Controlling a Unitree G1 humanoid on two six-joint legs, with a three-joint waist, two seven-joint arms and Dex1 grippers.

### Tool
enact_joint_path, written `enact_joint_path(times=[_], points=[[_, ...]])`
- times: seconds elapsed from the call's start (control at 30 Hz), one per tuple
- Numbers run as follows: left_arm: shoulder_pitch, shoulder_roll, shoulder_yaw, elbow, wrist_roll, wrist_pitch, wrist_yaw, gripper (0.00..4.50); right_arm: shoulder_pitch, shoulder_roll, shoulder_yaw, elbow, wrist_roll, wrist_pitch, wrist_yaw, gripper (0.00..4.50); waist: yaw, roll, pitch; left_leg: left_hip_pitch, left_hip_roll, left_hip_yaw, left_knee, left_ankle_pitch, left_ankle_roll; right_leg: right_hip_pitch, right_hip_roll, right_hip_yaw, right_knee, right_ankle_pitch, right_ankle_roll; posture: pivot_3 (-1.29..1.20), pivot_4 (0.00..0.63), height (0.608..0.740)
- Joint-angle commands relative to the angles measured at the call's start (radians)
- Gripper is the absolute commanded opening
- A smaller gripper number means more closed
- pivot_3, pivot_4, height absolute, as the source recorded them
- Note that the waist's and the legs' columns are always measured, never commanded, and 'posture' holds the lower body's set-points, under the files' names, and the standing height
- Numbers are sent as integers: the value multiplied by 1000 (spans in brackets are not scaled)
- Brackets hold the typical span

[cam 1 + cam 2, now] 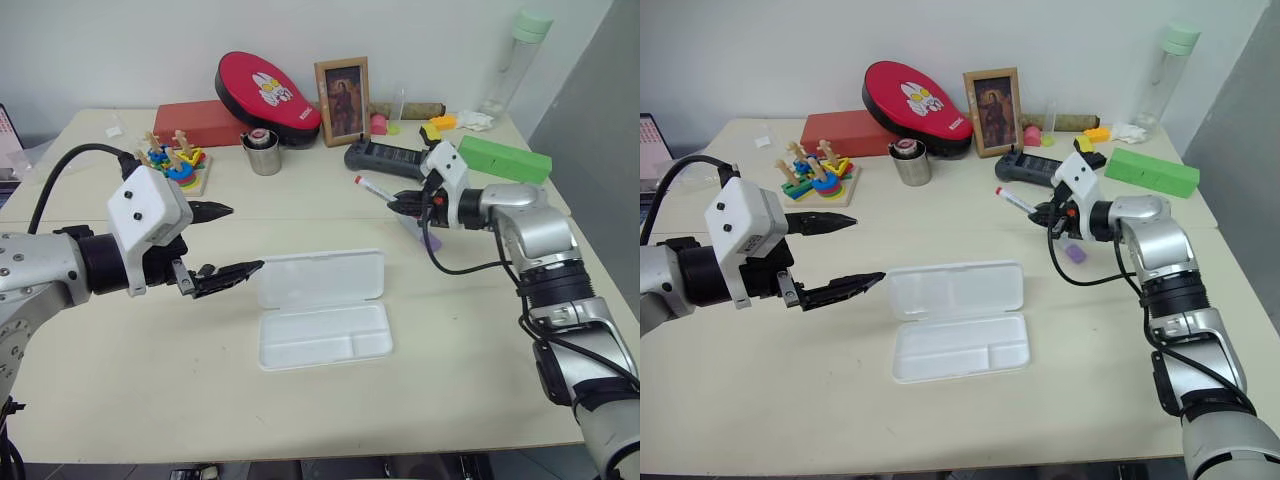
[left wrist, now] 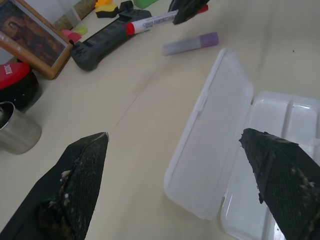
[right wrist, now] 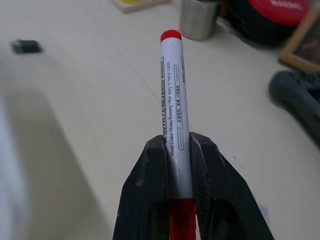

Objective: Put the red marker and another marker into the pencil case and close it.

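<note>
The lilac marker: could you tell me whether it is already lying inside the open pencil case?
No, the lilac marker lies on the table beyond the open pencil case, whose compartments hold nothing.

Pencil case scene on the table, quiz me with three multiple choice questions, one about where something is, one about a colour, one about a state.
1. Where is the lilac marker?
A. inside the case
B. on the table beneath the right tool
C. in the steel cup

2. What colour is the pencil case?
A. white
B. red
C. green

3. What is the right tool doing?
A. hanging open
B. clamped on the red marker
C. pressing the lid shut

Answers: 1 B, it lies on the table outside the case. 2 A, tray and lid are both white. 3 B, both fingers squeeze the red marker barrel.
</note>
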Motion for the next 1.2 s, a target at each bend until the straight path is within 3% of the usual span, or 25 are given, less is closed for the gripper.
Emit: enact_joint_path(times=[0.03, 0.2, 0.4, 0.6, 0.7, 0.83, 1.2], points=[[-8, 0, 8, 5, 15, -28, -3, 4500, 38, -49, -18, -186, 97, 60, 84, 264, 0, 0, 0, 0, 0, 0, 0, 0, 0, 0, 0, 0, 0, 0, 0, 0, 150, 740], [-7, 4, 1, 30, 33, -46, -17, 4500, 131, -146, -7, -487, 260, 129, 230, 264, 3, 0, 1, 0, 0, 0, 1, 0, 0, 0, 0, 0, 0, 0, 0, 0, 150, 740], [-31, 0, -26, 73, 50, -66, -27, 4500, 230, -172, 80, -579, 263, 131, 226, 264, 2, 0, 0, 0, 0, 0, 2, 0, 0, 0, 0, 0, 0, -1, 2, 0, 150, 740], [-41, -1, -56, 119, 83, -102, -40, 4500, 257, -154, 145, -565, 224, 110, 182, 264, 1, 0, 0, 0, 0, 0, 2, 0, 0, 0, 0, 0, 0, -1, 2, 0, 150, 740], [-79, 3, -89, 147, 94, -122, -57, 4500, 227, -36, 239, -454, 153, 102, 94, 264, -1, -2, 0, 0, 0, 0, 2, 0, 0, 0, 0, 0, 0, -1, 1, 0, 150, 740], [-100, 0, -103, 167, 107, -134, -64, 4500, 225, 22, 285, -378, 99, 62, 72, 264, -1, -1, 0, 0, 1, 0, 2, 0, 0, -1, 1, 0, 0, 0, 0, 0, 150, 740], [-88, -10, -97, 153, 113, -127, -56, 4500, 238, 39, 324, -281, 33, -27, 90, 264, 2, -1, 0, 0, 1, 0, 2, 0, 0, 0, 1, 0, 0, 0, 0, 0, 150, 740]])
